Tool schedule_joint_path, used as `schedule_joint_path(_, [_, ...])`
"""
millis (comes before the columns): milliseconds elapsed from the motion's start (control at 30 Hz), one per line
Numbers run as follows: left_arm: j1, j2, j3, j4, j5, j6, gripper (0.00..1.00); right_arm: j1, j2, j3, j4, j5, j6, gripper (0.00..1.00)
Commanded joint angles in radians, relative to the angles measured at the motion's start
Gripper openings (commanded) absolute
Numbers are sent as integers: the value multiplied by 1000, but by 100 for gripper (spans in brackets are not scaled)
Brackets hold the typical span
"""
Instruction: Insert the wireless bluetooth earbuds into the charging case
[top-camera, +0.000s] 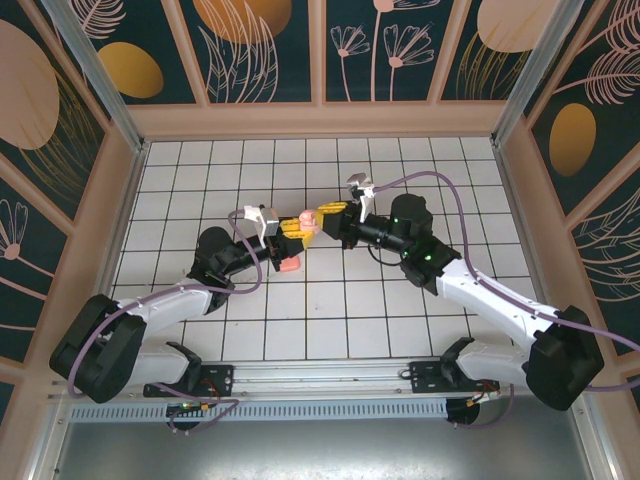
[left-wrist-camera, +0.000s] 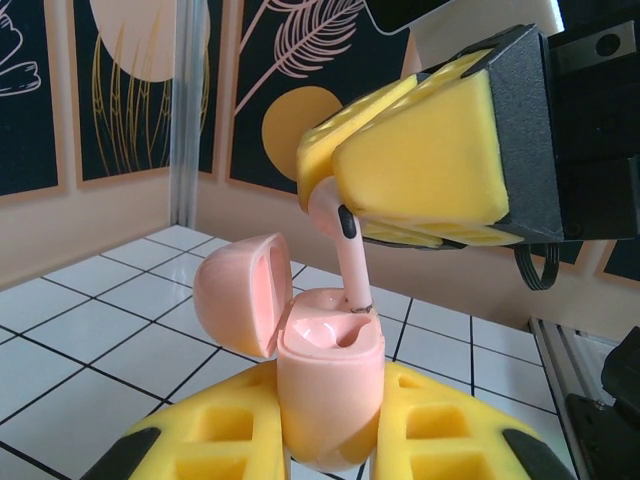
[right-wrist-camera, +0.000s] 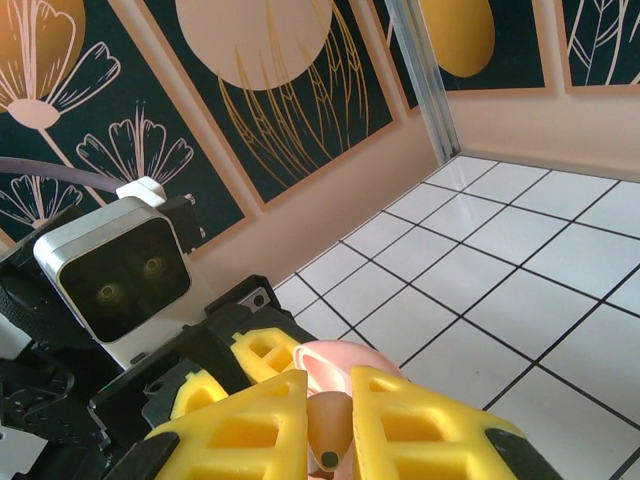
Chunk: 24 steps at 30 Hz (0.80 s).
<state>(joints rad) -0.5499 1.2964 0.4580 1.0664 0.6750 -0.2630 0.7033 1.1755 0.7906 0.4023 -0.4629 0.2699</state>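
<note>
As its stem points down, the earbud (left-wrist-camera: 349, 262) stands nearly upright.

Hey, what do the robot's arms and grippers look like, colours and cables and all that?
The left arm and right arm have white links, black joints and lilac cables; green lights dot the right one. The left gripper and right gripper have yellow grid-patterned fingers.

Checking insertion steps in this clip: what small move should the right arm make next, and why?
Probably lower the right gripper slightly, straight down. It is shut on the pale pink earbud, whose stem tip sits at a socket of the open pink rounded charging case gripped by the left gripper; the bud is not yet seated.
</note>
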Motion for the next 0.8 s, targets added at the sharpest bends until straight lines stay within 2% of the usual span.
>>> schedule_joint_path(0, [-3,-35,33,85,14,-28,6,12,4,3,-11,-18,-20,14])
schedule_joint_path(200, [-4,-50,32,92,17,-35,6,11,-4,-8,5,19,-22,14])
schedule_joint_path(300, [-4,-55,32,92,18,-35,6,11,1,-8,5,-17,-35,15])
schedule_joint_path(533, [-4,-61,30,90,40,-29,7,-4,-2,21,-109,-80,-103,22])
schedule_joint_path(767, [-4,-69,28,85,40,-28,7,-28,-39,34,-104,-83,-93,40])
